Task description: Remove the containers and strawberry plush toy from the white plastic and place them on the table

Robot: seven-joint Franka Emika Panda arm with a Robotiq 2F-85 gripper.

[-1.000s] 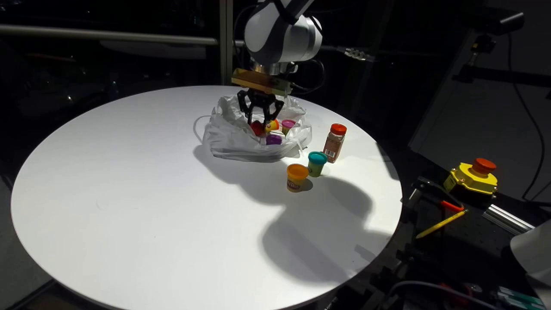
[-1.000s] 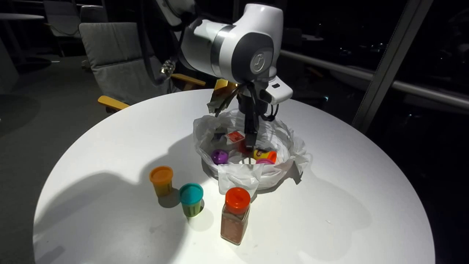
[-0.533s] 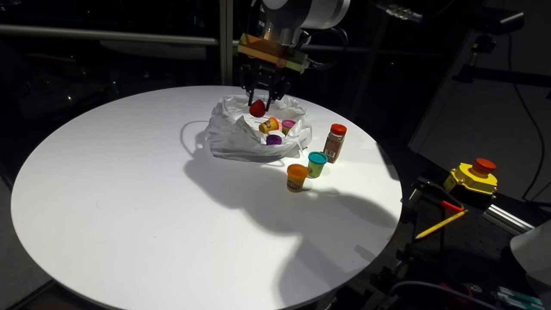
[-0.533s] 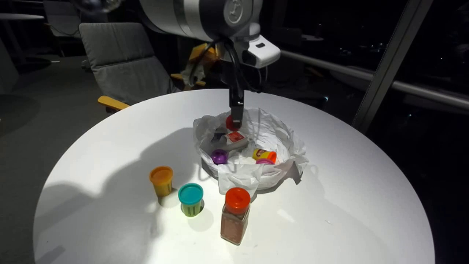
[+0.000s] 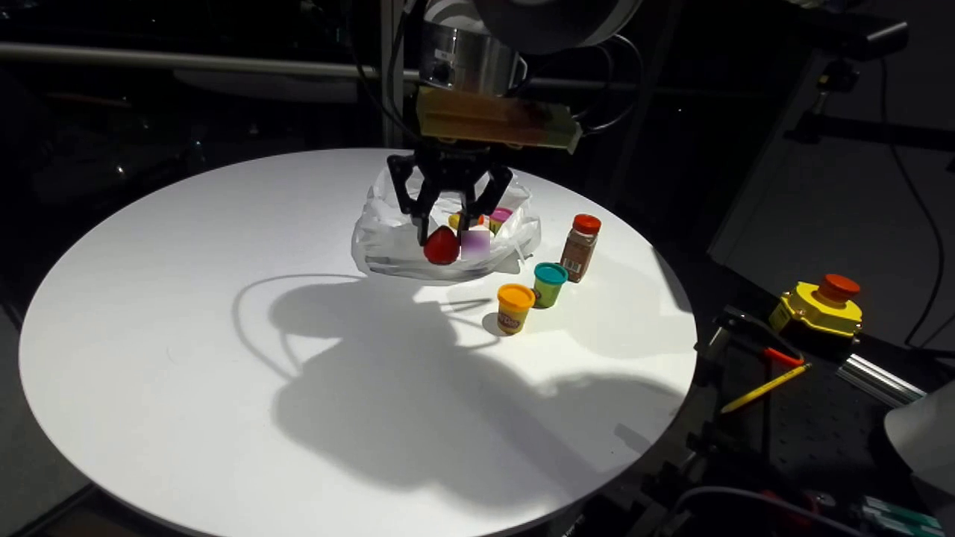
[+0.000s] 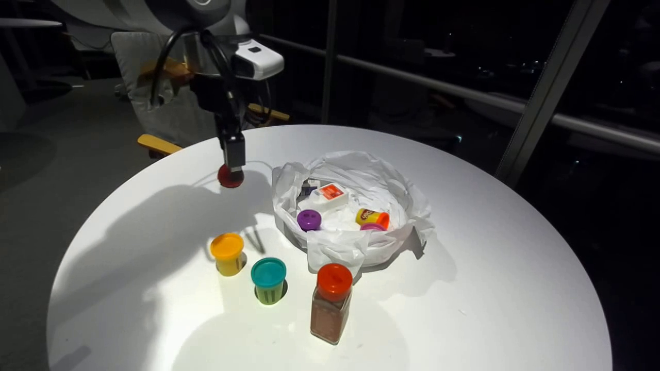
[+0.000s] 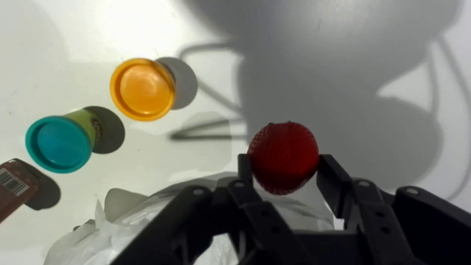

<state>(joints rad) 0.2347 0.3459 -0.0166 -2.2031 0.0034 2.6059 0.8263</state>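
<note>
A: Please look at the claw (image 7: 284, 167). What are you holding with it?

B: With it you grip the strawberry plush toy (image 5: 442, 247). In the wrist view you can see the fingertips (image 7: 244, 167) touching it, one on each side.

A: And where do you have this toy, exactly?

B: You have it in the air, above the surface (image 6: 495, 268). It is outside the white plastic bag (image 6: 337, 250): in an exterior view you find it well beside the bag, with a gap between them.

A: Which things do you have inside the bag?

B: You have a white-and-red box (image 6: 331, 196), a purple container (image 6: 309, 220), and a yellow cup (image 6: 368, 217), which lies on its side. Just beside this cup you see the pink-lidded cup (image 5: 499, 218); whether these two are touching, I cannot tell.

A: And what do you have standing on the surface?

B: In both exterior views you see three things, all upright and near the bag: the orange-lidded cup (image 6: 227, 254), the teal-lidded cup (image 6: 268, 281) and the red-capped jar (image 6: 331, 305). The teal-lidded cup is between the two others, and each one stands apart from its neighbour. In an exterior view you also see a yellow pencil (image 5: 767, 388), which lies off the surface.
</note>
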